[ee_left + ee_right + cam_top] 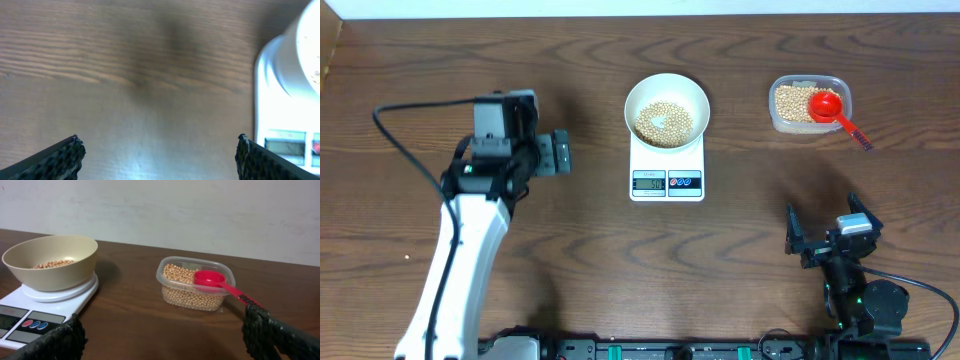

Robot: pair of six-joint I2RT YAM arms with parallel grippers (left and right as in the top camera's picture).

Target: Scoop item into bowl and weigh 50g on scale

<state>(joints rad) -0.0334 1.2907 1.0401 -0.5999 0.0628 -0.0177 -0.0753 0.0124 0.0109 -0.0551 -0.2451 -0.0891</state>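
Left gripper [557, 153] sits over bare tabletop [420, 60] at mid-left, pointing right toward the scale [667, 165]. It is apart from the scale and touches nothing. In the left wrist view its fingertips [75, 149] are spread wide, so it is released with only wood grain between them. The scale's left edge and the bowl show blurred at the right of that view.

The scale is at the centre of the tabletop, with its display [649, 181] and three round buttons [683, 181] on the near edge. The reading is too small to tell. The bowl [632, 100] stands on the scale's far part and covers most of the platform. Beans [665, 122] lie in a shallow layer across the bowl's bottom, well below the rim.

Right of the scale, and apart from it, is a clear plastic tub [773, 108] at far right, with more beans in it. A red scoop [828, 104] rests in the tub with its cup up on the beans. Its handle runs out over the tub's near-right corner. No gripper is touching the scoop.

Right gripper [825, 222] is at near right, raised over the tabletop and well apart from the tub. It faces the far side. It is released, with its fingers [70, 335] wide apart and nothing held. The right wrist view shows the bowl on the scale at left and the tub with the scoop at centre.
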